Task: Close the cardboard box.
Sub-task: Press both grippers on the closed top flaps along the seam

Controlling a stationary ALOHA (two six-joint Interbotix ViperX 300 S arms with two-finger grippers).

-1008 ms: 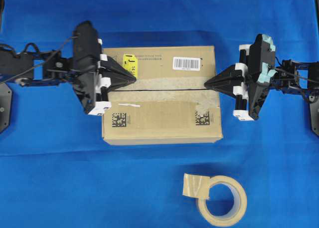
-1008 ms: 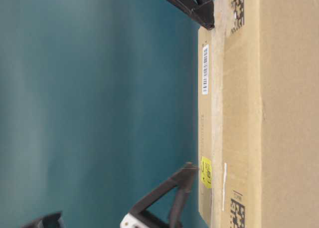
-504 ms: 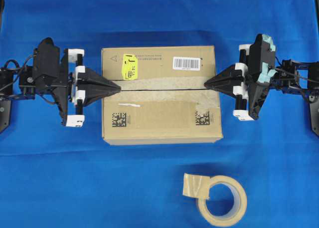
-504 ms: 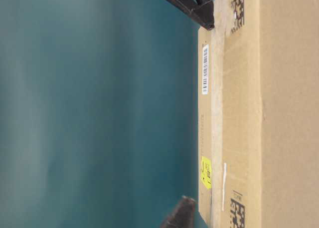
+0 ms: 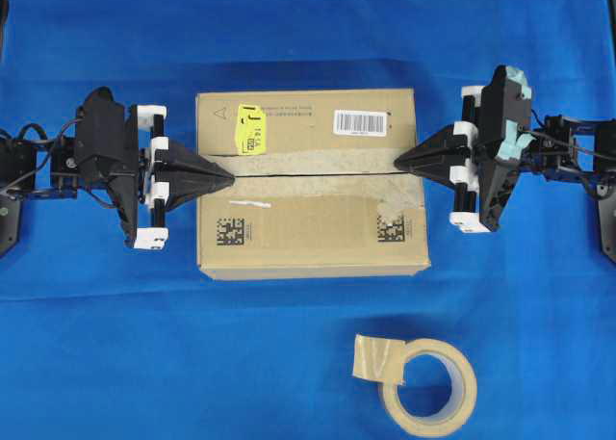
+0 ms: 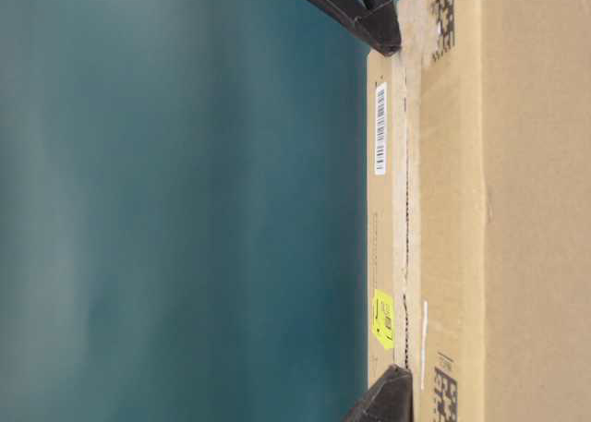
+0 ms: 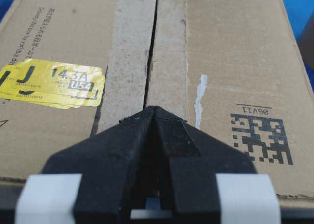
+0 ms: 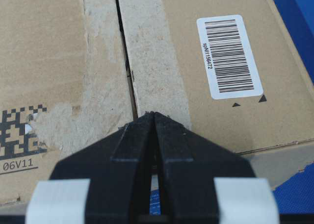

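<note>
**Box flaps down, both grippers pinched shut at the seam ends**

The blue cloth covers the whole table. At its middle, a little toward the far edge in the overhead view, sits the box, the biggest thing on it. Its two long top flaps lie flat and meet along a thin dark seam that runs left to right between strips of torn, pale tape. The far flap carries a yellow sticker near its left end and a white barcode label near its right end. The near flap shows two square black codes and a short white mark.

The left arm reaches in from the left. The left gripper has its two black fingers pressed together into one point with nothing between them. The tip lies over the box's left edge, right on the seam line; the wrist view shows it above the seam, beside the sticker. Whether it touches the cardboard I cannot tell.

The right arm mirrors it from the right. The right gripper is likewise closed to a point and empty, its tip over the right end of the seam, close to the barcode label.

A tape roll lies flat near the front edge, well apart from the box, with a loose end folded out at its left.
</note>
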